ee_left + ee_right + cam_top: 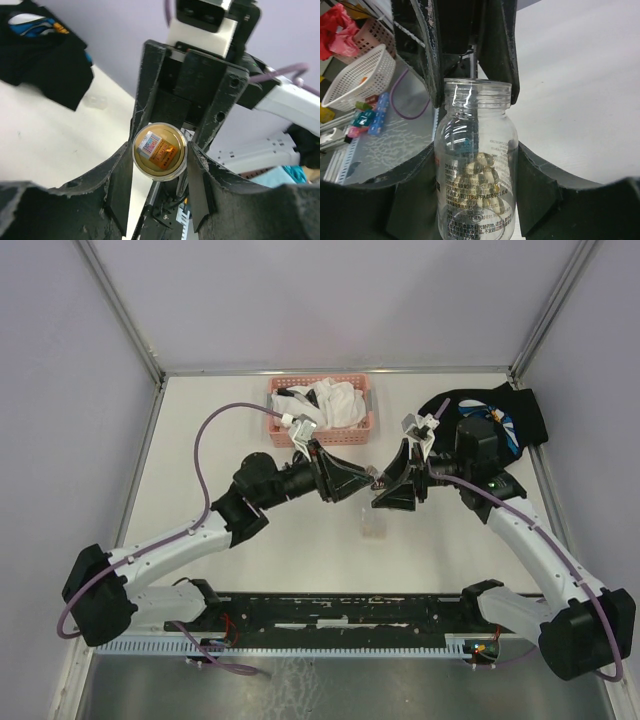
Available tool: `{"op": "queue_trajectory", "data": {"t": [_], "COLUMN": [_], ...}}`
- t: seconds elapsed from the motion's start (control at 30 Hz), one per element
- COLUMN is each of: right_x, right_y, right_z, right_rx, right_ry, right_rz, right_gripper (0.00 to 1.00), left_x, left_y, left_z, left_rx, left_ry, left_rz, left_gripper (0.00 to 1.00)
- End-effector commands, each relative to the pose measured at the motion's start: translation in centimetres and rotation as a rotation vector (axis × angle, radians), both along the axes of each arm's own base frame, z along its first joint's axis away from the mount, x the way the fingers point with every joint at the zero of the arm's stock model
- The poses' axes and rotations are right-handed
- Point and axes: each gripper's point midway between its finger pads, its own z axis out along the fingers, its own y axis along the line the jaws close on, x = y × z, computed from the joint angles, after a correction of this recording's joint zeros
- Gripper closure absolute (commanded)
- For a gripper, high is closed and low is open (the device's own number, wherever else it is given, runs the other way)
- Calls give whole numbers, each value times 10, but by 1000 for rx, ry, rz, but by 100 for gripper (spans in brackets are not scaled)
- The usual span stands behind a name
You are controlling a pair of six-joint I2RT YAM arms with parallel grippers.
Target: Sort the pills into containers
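A clear glass pill bottle point(377, 481) with printed text and several pale capsules inside hangs between my two grippers above the table's middle. My right gripper point(476, 172) is shut on its body point(476, 165). My left gripper point(160, 161) closes on its neck from the other side; its fingers point(434, 60) flank the mouth. In the left wrist view the bottle's round end point(160, 151) faces the camera, amber with a printed label. The container, a small flat clear box point(373, 525), lies on the table just below the bottle.
A pink mesh basket point(283, 412) with white cloths stands at the back centre. A black bag point(522, 415) lies at the back right and shows in the left wrist view point(45, 60). A small clear object point(95, 102) lies beside it.
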Motion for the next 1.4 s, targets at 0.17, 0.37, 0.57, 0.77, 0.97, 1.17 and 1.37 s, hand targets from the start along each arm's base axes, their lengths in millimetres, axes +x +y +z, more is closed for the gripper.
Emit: {"op": "queue_trajectory", "data": {"t": [0.17, 0.37, 0.57, 0.77, 0.97, 1.17, 1.37], "right_x": [-12, -12, -12, -8, 16, 32, 34], "right_y": [6, 4, 4, -4, -22, -31, -30], "right_z": [44, 41, 39, 26, 1, -12, -17], "right_rx": [96, 77, 70, -15, -184, -261, -264], "right_ry": [-151, -169, -178, -288, -496, -602, -590], "right_rz": [90, 85, 81, 35, -90, -147, -147], "right_gripper": [96, 96, 96, 96, 95, 94, 94], "left_x": [-46, -21, -24, -38, -32, -15, 22], "left_y": [-4, 22, 34, 63, 93, 82, 63], "left_z": [-18, -2, -9, -3, 38, 53, 26], "left_rx": [49, 14, 71, 30, -195, -347, -228], "left_ry": [-134, -141, -165, -256, -201, 32, 253], "left_rz": [-376, -193, -163, -83, 100, 108, 343], "left_gripper": [55, 23, 10, 6, 1, 1, 1]}}
